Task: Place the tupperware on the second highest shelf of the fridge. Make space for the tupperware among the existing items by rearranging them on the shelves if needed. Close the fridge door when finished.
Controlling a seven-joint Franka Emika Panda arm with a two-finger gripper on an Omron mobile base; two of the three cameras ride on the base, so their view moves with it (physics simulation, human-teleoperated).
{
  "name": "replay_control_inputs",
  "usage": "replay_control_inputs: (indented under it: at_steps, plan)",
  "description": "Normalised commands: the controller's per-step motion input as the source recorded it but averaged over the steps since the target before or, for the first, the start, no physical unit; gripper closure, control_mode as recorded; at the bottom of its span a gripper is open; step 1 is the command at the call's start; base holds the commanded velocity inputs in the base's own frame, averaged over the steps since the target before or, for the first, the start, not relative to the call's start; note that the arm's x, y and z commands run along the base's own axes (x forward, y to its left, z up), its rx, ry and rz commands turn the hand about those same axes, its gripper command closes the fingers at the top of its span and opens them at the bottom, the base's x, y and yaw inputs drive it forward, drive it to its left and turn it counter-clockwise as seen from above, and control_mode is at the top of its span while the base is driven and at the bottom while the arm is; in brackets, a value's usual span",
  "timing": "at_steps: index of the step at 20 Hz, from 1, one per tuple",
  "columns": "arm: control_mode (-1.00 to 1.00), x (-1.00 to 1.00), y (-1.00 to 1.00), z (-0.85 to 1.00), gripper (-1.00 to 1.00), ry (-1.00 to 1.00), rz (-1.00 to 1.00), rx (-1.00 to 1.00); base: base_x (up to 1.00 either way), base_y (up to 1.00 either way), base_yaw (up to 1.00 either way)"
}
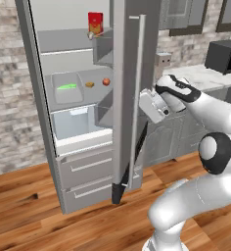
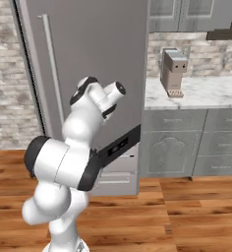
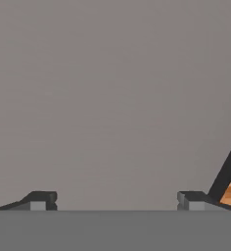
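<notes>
**Count of things in view**

One tall grey-steel fridge (image 1: 39,59) with one door (image 1: 125,73); two grey bar-handled drawers (image 1: 85,166). Inside: one red carton (image 1: 95,22), one orange-brown lump (image 1: 89,84), one red round fruit (image 1: 106,82), one clear green-marked tub (image 1: 67,88).

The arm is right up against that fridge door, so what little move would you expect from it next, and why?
Probably a push on the fridge door to swing it shut. The door stands partly open, edge-on in the left base view, with the tupperware already on a shelf inside. The tool faces the flat grey panel with its tips wide apart and nothing between them, so it looks set to press, not grab.
</notes>
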Motion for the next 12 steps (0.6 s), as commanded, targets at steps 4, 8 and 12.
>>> replay_control_inputs:
  at_steps: [4,8,12]
  plan:
    - [-1.0,0.7,0.5,0.17,-1.0,0.02,-0.2,-0.05,0.0,0.0,0.0]
    - [-1.0,0.74,0.41,0.11,-1.0,0.03,-0.19,-0.02,0.0,0.0,0.0]
    - [-1.0,0.69,0.41,0.0,-1.0,-0.01,-0.21,-0.04,0.0,0.0,0.0]
